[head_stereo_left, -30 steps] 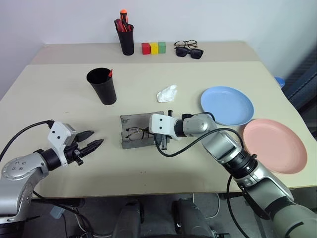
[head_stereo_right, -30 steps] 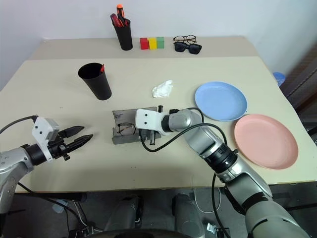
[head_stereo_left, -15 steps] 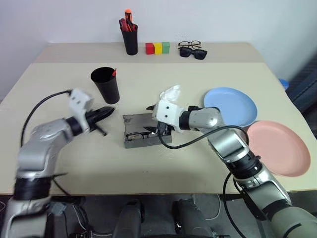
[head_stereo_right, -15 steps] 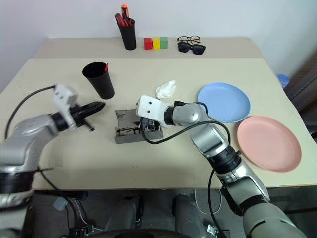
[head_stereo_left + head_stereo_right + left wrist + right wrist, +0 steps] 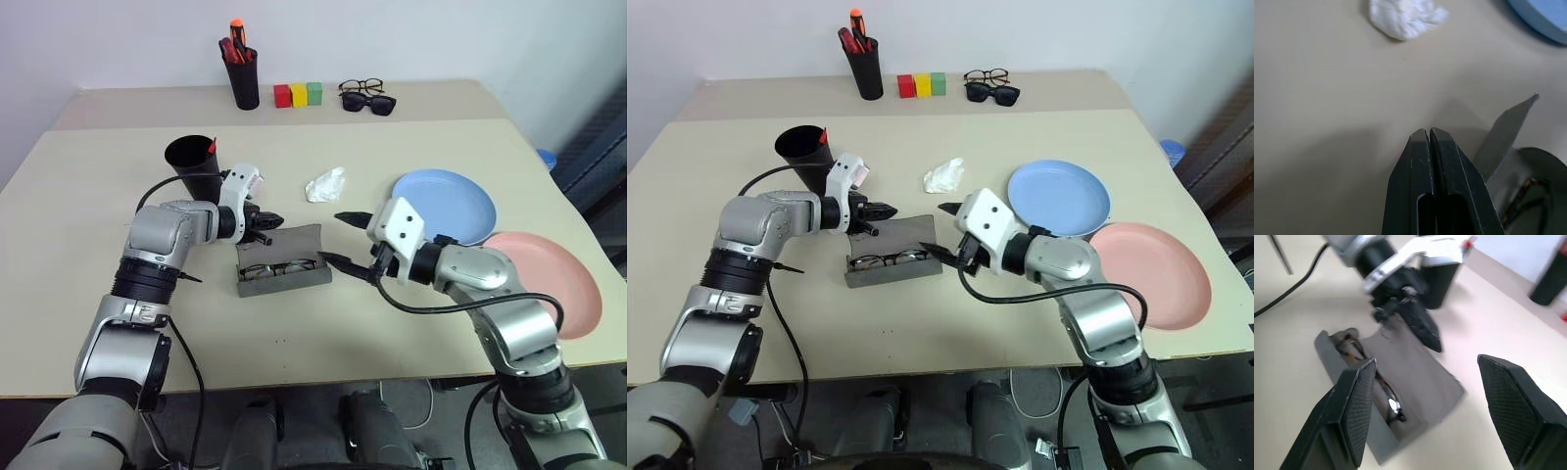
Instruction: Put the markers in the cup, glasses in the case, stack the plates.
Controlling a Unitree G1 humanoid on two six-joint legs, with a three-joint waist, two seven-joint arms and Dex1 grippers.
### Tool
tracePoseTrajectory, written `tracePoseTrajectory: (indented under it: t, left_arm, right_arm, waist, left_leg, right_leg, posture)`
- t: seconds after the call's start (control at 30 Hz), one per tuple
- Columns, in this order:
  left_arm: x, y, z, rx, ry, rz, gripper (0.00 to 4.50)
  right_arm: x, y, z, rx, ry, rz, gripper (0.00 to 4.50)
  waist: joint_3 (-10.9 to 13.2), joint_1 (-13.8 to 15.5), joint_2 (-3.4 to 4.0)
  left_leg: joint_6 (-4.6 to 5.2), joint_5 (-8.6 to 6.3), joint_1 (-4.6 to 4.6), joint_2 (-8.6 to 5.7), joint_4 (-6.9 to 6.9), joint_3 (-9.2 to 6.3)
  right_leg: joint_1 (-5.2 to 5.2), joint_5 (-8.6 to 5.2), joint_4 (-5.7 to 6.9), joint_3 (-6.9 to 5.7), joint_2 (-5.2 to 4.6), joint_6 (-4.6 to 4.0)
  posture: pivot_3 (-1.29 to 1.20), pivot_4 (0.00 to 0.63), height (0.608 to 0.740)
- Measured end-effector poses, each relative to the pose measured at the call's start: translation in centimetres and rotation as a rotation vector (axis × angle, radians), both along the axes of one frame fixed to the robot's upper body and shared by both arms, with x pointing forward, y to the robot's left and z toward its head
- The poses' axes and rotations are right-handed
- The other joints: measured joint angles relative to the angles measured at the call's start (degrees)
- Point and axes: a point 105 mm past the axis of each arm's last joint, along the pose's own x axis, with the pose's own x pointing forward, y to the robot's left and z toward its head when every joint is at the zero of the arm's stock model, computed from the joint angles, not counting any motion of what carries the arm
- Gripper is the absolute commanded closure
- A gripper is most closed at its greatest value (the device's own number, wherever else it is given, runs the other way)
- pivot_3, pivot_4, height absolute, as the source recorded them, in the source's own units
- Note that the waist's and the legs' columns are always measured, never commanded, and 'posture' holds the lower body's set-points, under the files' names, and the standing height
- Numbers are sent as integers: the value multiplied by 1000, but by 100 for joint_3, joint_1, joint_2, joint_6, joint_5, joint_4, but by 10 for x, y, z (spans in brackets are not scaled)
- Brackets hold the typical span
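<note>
The grey case (image 5: 282, 272) lies mid-table with its flap lid (image 5: 294, 240) tilted up. The thin black glasses (image 5: 270, 266) rest inside it. My left gripper (image 5: 272, 219) is shut and empty, its tip at the lid's far edge; its shut fingers (image 5: 1429, 147) show in the left wrist view. My right gripper (image 5: 333, 237) stands open and empty just right of the case, fingers (image 5: 1359, 406) apart. The black cup (image 5: 196, 166) stands left of the case, with a red marker tip (image 5: 213, 146) poking out. The blue plate (image 5: 446, 206) and pink plate (image 5: 563, 284) lie side by side at the right.
A crumpled white tissue (image 5: 325, 183) lies beyond the case. At the back stand a black pen pot (image 5: 242, 83), three coloured blocks (image 5: 299, 95), and sunglasses with another pair of spectacles (image 5: 367, 96).
My left gripper shut and swung right and forward to the case lid. My right gripper opened and drew back right, off the case.
</note>
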Motion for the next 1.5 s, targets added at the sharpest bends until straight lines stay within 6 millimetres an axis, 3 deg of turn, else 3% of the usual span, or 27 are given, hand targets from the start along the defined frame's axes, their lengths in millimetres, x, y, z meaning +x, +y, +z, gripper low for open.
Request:
tracePoseTrajectory:
  t: [0.27, 0.53, 0.7, 0.8, 1.03, 1.13, 1.27, 1.5]
  left_arm:
    - [-53, 1, -1, 55, -67, -242, 4463]
    - [-94, 11, -16, 112, -75, -294, 4463]
    - [-112, 14, -20, 91, -169, -326, 4463]
    - [-111, 7, -12, 17, -283, -320, 4463]
    - [-105, 1, 0, -25, -414, -307, 4463]
    - [-102, -6, 4, -54, -447, -292, 4500]
    - [-99, -12, 9, -82, -476, -270, 4500]
    - [-96, -21, 11, -131, -483, -261, 4500]
  right_arm:
    - [7, -11, -5, -1, 20, -66, 1166]
    - [27, -32, -20, -31, 60, -193, 1166]
    - [49, -80, -32, -156, 78, -425, 1166]
    - [60, -116, -42, -280, 68, -569, 1166]
    - [70, -142, -66, -418, 62, -674, 1166]
    - [71, -144, -70, -420, 73, -686, 2381]
    - [71, -141, -73, -407, 82, -680, 4407]
    - [68, -135, -68, -445, -51, -637, 4468]
  waist:
    - [0, 0, 1]
    - [0, 26, 1]
    - [-1, 47, 3]
    - [-1, 132, 3]
    - [-1, 150, 3]
    - [-1, 151, 3]
    - [-1, 149, 3]
    - [-1, 162, 3]
  left_leg:
    - [0, 0, 3, 3, -4, 4]
    - [1, 0, 3, 3, -4, 4]
    - [1, -1, 4, 4, -5, 8]
    - [1, -1, 4, 3, -3, 13]
    - [2, -1, 5, 2, -3, 21]
    - [2, -1, 4, 2, -2, 19]
    - [2, -1, 5, 2, -2, 17]
    - [2, -1, 5, 1, 1, 18]
  right_leg:
    - [1, 0, -2, 7, -2, 0]
    - [4, 0, -4, 7, -5, 0]
    - [5, -1, -7, 8, -9, -1]
    - [5, -1, -8, 8, -10, -1]
    - [7, -1, -8, 7, -7, -1]
    - [8, 0, -8, 7, -6, 0]
    - [8, 0, -8, 7, -6, 0]
    - [11, 0, -9, 6, -6, 0]
  posture:
    - [0, 150, 740]
    - [0, 150, 740]
    - [0, 150, 740]
    - [0, 150, 740]
    - [0, 150, 740]
    - [0, 150, 740]
    - [0, 150, 740]
    - [0, 150, 740]
